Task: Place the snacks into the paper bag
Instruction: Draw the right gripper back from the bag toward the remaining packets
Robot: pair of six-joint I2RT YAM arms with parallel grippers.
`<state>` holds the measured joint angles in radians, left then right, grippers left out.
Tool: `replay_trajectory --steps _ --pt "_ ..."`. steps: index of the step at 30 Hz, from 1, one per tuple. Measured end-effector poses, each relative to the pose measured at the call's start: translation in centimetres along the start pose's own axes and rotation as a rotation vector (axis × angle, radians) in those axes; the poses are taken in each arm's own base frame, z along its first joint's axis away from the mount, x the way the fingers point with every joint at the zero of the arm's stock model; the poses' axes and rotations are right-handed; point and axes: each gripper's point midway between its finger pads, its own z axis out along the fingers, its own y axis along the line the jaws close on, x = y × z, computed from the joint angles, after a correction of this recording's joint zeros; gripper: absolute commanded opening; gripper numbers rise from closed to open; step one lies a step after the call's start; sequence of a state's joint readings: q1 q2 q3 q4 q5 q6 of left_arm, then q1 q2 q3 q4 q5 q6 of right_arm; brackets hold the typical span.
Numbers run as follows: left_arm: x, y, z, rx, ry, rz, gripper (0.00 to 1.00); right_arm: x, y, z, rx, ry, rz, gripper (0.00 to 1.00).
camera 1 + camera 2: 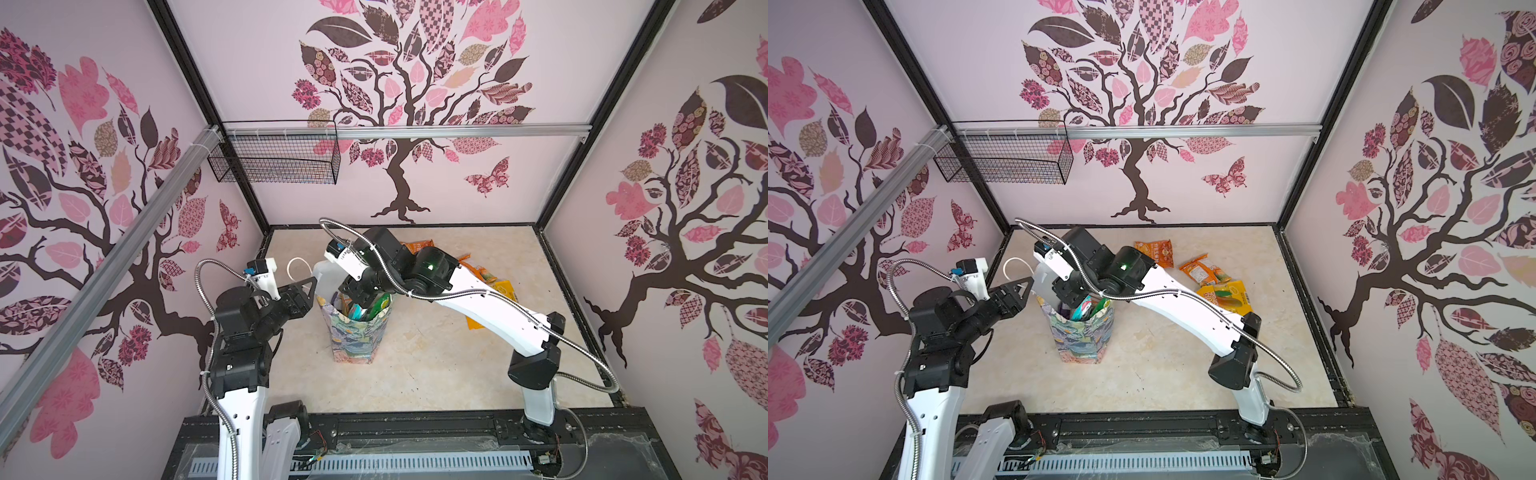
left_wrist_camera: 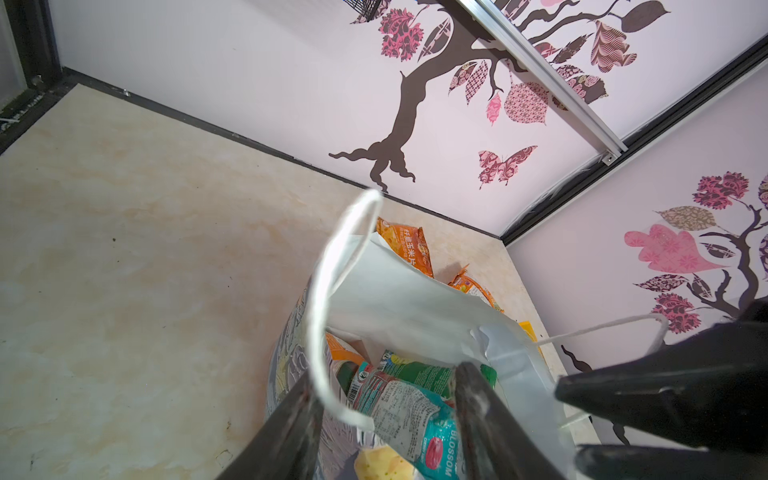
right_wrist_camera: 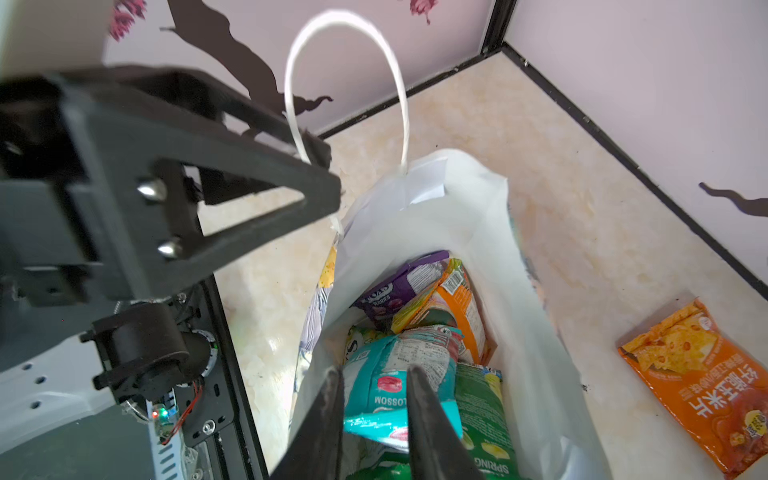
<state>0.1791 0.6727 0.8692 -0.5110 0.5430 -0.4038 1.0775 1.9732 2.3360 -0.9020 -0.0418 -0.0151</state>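
Note:
The paper bag stands upright mid-table, its white inside showing. In it lie a teal packet, a green one, a purple one and an orange one. My right gripper hangs over the bag's mouth, jaws apart, the teal packet lying between and below them. My left gripper is open at the bag's left rim, a white cord handle looping between its fingers. Loose snacks lie back right: an orange packet, another orange, a yellow.
A black wire-mesh basket hangs from the rail on the back wall, left side. Patterned walls close in the table on three sides. A black rail runs along the front, where both arms are mounted.

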Motion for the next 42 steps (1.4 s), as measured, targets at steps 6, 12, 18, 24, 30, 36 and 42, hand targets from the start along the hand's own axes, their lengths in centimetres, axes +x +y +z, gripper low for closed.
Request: replay_trajectory --steps 6,12,18,24,30,36,42 --pt "0.0 0.0 0.0 0.0 0.0 0.001 0.54 -2.2 -0.1 -5.0 0.015 -0.092 0.055 0.4" --pt "0.0 0.0 0.0 0.001 0.0 0.0 0.54 1.4 -2.9 -11.2 0.127 -0.13 0.141 0.46" --pt "0.0 0.0 0.0 0.002 0.0 0.0 0.54 5.6 -13.8 -16.0 0.38 -0.185 0.344 0.54" --pt "0.0 -0.1 0.0 0.004 0.001 0.0 0.54 10.9 -20.8 -15.2 0.523 -0.118 0.478 0.7" --pt "0.0 -0.1 0.0 0.003 0.001 0.0 0.54 14.7 -26.1 -12.8 0.611 -0.034 0.551 0.78" --pt "0.0 -0.1 0.0 0.006 0.001 -0.001 0.55 19.9 -30.2 -7.9 0.676 0.111 0.599 0.83" --pt "0.1 -0.3 0.0 0.017 0.006 -0.007 0.55 23.1 -32.5 -5.0 0.697 0.189 0.626 0.86"
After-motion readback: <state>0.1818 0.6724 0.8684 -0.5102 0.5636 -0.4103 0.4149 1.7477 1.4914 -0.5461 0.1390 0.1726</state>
